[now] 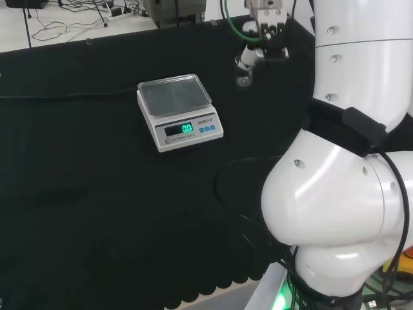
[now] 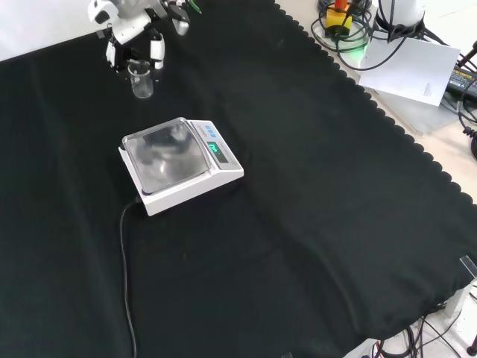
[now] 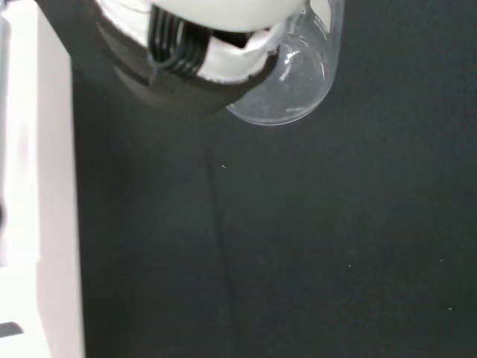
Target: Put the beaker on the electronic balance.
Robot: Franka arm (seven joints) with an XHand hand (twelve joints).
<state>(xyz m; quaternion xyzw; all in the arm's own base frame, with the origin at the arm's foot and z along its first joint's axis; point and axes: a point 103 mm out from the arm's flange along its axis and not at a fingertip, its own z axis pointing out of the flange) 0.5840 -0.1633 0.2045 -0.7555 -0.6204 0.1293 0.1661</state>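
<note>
Hand: the hand (image 2: 134, 41) comes in at the top left of the front view, its black and white fingers (image 2: 156, 52) curled down on either side of the beaker (image 2: 140, 79), pinching it near the rim. In the head view the hand (image 1: 261, 45) sits left of the arm's big white links, far across the surface.

Beaker: small, clear, upright, and it looks empty. In the front view it is beyond the balance (image 2: 179, 164) and a little to the left, apart from it. In the head view the beaker (image 1: 244, 72) is to the right of the balance (image 1: 179, 111). Its base hangs well clear of the cloth. From the wrist, the beaker (image 3: 298, 82) shows its rounded clear wall over plain black cloth, partly covered by a white and black part of the hand (image 3: 201, 52).

Balance: white body, grey square pan (image 1: 174, 93) on top with nothing on it, a lit green display and blue keys on the face toward the arm's base. It stands flat on the surface.

Cable: a thin black cable (image 2: 124, 268) runs from the balance's near left corner in the front view toward the near edge of the cloth.

Surface: black cloth (image 2: 313, 224) with a scalloped edge, bare around the balance.
</note>
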